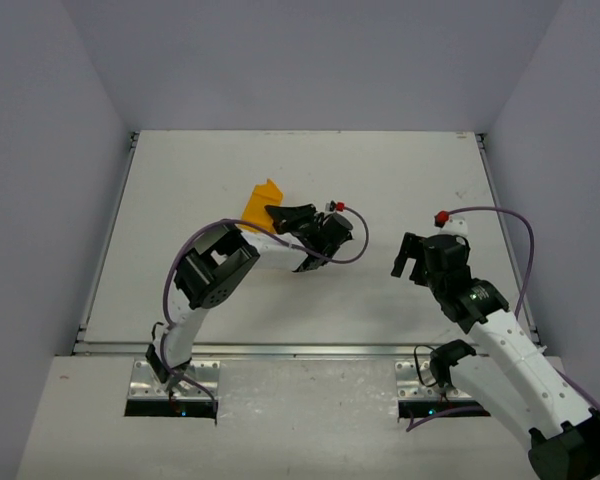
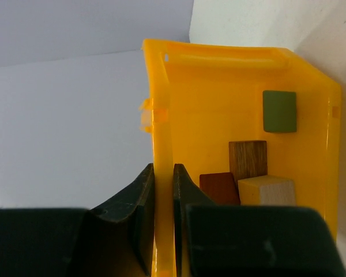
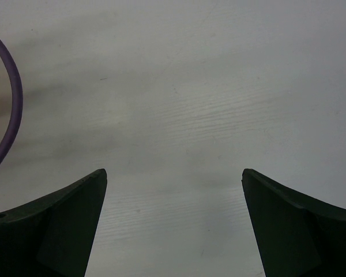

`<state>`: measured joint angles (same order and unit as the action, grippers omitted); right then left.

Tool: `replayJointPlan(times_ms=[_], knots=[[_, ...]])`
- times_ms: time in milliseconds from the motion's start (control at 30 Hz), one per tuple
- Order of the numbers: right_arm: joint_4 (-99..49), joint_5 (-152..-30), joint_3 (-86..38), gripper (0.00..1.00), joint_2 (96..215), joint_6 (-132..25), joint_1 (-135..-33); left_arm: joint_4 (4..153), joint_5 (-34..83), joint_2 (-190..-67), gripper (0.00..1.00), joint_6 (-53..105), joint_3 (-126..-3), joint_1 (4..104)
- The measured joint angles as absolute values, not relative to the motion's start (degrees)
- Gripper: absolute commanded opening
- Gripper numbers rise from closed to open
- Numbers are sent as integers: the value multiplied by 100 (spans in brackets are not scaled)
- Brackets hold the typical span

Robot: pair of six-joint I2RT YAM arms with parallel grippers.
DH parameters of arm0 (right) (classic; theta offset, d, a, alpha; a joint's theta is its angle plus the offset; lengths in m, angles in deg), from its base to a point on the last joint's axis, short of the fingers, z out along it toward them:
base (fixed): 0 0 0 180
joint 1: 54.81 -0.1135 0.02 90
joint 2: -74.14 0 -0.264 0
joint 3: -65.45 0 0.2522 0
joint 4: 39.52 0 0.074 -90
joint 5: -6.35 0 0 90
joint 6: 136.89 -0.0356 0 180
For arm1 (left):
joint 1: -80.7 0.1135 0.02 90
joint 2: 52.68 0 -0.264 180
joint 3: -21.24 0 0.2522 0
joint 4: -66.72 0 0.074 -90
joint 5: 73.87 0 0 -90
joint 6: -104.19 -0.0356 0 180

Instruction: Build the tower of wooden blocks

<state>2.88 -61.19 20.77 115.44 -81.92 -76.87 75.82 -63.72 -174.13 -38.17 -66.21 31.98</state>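
Just inside L gripper's [image 2: 164,190] bin [image 2: 219,98]: blocks [image 2: 248,161]

Glossy, smooth yellow plastic bin [image 2: 219,92]; matt wood blocks [image 2: 248,160], grain plain on brown one; matt white tabletop [image 3: 190,86], faintly streaked.

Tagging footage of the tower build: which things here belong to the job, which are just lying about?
Job: green block, brown block, red block, pale block, and the yellow bin they're all inside.
Lying about: purple cable, table.
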Motion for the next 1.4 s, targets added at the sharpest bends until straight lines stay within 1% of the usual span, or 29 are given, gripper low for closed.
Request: replayJointPlan(times_ms=[100,200,500,867,1200,1400], knots=[[294,-6117,2077,99,11542,-8177,-7687,8360,-6425,-17514,0,-3688,-6887,3375],[299,-6117,2077,99,11539,-8174,-7687,9256,-6442,-17667,0,-3188,-7232,3606],[301,-6119,2077,99,11665,-8143,-7687,11247,-6649,-17927,0,-2249,-7653,4388],[308,-6117,2077,99,11861,-8137,-7687,12244,-6826,-18132,0,-1697,-7735,4566],[309,-6117,2057,99,11938,-8137,-7687,12769,-6803,-18090,0,-1321,-7724,5224],[308,-6121,2055,99,12019,-8131,-7687,12919,-6346,-17938,0,-1093,-8466,5294]])
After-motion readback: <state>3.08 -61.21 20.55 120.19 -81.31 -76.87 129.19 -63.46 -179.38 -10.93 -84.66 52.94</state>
